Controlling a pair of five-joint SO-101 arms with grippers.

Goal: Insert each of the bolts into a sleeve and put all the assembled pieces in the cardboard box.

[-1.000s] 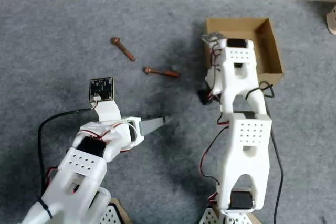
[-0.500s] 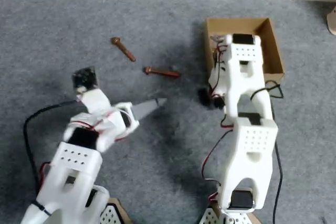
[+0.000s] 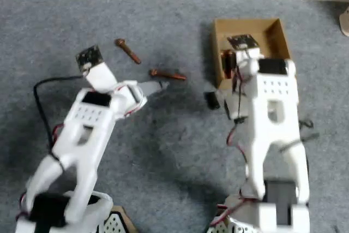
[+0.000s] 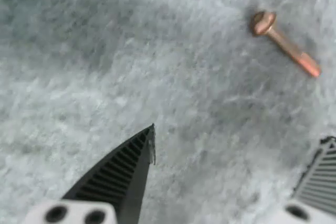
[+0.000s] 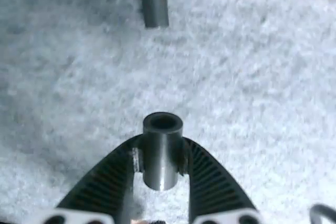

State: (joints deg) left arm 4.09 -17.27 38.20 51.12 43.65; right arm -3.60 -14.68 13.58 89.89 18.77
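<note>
— Which step is in hand?
— A later pairing. The right gripper (image 5: 163,141) is pinching a sleeve (image 5: 160,171) beside the cardboard box (image 3: 248,23). The left gripper (image 4: 239,145) is hovering with its fingers spread, just short of a bolt (image 4: 283,43) lying on the carpet (image 3: 180,151).
— And next?
— It is probably calling for a clean grip on that bolt's shank.

Bare carpet (image 3: 180,145) lies open between the two arms. The left gripper (image 4: 239,135) stands with jaws wide apart, nothing between them, and there is free carpet all the way to the near bolt (image 4: 283,43). The far bolt (image 3: 127,51) lies well apart from it, clear on every side. The right arm (image 3: 270,96) hangs over the front wall of the box (image 3: 282,36), covering much of its opening. A sleeve (image 5: 163,124) fills the right gripper (image 5: 161,150). A loose sleeve (image 5: 155,1) lies on the carpet ahead of it, near the box.
</note>
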